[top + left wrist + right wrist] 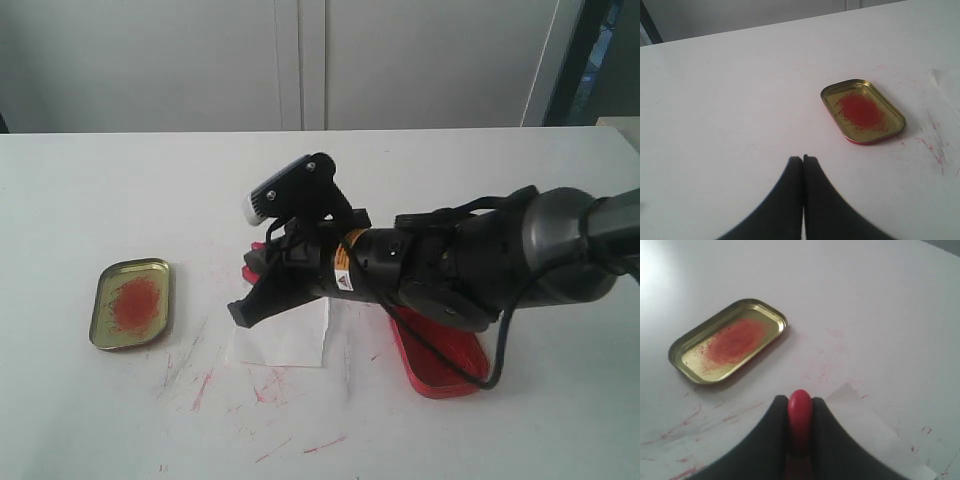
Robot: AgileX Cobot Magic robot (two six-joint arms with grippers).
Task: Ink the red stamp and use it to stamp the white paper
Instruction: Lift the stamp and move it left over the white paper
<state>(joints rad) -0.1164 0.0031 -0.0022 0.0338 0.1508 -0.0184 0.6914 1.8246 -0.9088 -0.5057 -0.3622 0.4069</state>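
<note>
**Setting the small red knob-handled stamp (800, 412) down square on the thin white paper sheet (290, 345)**

Exterior view: the right gripper (255, 300) reaches across the white table (100, 200) and hangs low over the paper. The paper lies near the oblong gold tin with a red smear (108, 325), on that tin's right. The oblong red ink tin (432, 372) sits beyond the paper from the gold tin, partly under the arm. From here the fingers hide most of what they carry.

Left wrist view: the left gripper (803, 161) has its jaws pressed together on nothing, over bare table well apart from the gold tin. It looks parked, and is best kept out of the way.

Right wrist view: the jaws pinch the stamp's rounded red knob. The stamp's base is hidden below the fingers, so whether it is inked or already touching the sheet cannot be told. The tips sit over the corner of the paper nearest the gold tin.

The step looks like the press itself. Judged from this:
- Shift a little further from the gold tin, so the whole base lands on paper, not half on the table.
- Come straight down with the base flat.
- Press without sliding, since a thin loose sheet will probably drag or smear.
- Lift vertically, watching that the paper does not cling to the ink and rise with the stamp.
</note>
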